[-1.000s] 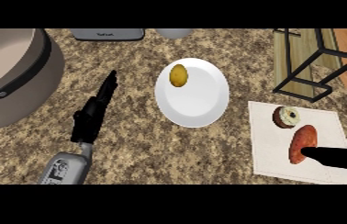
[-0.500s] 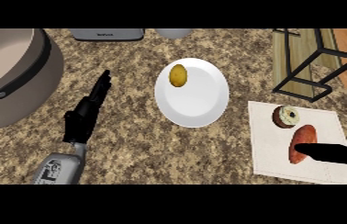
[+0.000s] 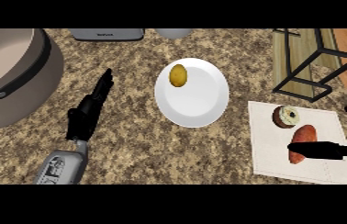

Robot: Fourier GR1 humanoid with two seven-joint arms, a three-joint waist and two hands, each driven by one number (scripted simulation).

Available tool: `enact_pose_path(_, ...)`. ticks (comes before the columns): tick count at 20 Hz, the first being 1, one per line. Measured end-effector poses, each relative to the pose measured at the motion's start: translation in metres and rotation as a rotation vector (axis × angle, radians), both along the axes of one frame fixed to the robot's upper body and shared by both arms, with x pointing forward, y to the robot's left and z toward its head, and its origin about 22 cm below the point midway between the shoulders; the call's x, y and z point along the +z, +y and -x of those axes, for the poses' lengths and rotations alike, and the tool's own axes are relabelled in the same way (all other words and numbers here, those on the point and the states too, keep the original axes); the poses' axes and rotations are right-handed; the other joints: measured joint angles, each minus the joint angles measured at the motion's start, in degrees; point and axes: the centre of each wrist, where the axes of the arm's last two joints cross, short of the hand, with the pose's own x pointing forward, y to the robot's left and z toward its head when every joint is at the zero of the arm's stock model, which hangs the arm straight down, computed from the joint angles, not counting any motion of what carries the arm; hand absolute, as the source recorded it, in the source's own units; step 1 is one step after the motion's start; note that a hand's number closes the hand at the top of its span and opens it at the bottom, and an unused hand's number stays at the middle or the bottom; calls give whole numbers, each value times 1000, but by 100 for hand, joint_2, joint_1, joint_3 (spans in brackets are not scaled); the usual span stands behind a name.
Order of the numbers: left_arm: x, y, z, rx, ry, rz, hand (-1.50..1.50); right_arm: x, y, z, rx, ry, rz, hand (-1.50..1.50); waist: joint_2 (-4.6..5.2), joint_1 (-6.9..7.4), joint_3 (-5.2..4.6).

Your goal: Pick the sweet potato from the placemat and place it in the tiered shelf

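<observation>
One hand lies over the sweet potato on the placemat.
Its finger state cannot be told; the left hand rests straight-fingered on the counter.

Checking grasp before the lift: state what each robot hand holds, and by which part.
Nothing is held. The right robot hand lies straight-fingered across the sweet potato's lower half; the left robot hand is open over the counter.

Single head view, looking steeply down on the speckled brown granite counter. Forearms entering from the lower and right edges, so facing away from the robot's body. Close enough to frame the round white plate mid-picture, pale square placemat lower right, black-framed wooden tiered shelf upper right. No second view.
</observation>
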Motion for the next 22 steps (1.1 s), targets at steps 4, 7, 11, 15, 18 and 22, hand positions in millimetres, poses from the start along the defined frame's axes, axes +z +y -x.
enact_pose_path(4, -2, -5, 5, 10, 2, 4, 0, -12, -3, 4, -11, 33, 1, -150, -2, -7, 1)
enact_pose_path(7, 0, -8, 8, 6, 3, 5, 0, -13, -1, -1, -11, 36, 7, -150, -2, 0, 3)
enact_pose_path(11, 0, -2, 5, 0, 2, -1, 0, -27, -3, -11, -25, 70, 6, -150, 0, 4, 0)
enact_pose_path(15, 3, 5, 7, -3, 9, 0, 0, -35, -6, -6, -40, 86, 3, -150, -2, -3, 3)
enact_pose_path(18, 4, -2, 6, 2, 3, 4, 0, -42, -8, -4, -47, 98, -6, -150, -3, -7, 2)
enact_pose_path(22, 3, -1, 7, 3, 5, 2, 0, -51, -6, -6, -53, 110, -17, -150, -2, -7, 2)
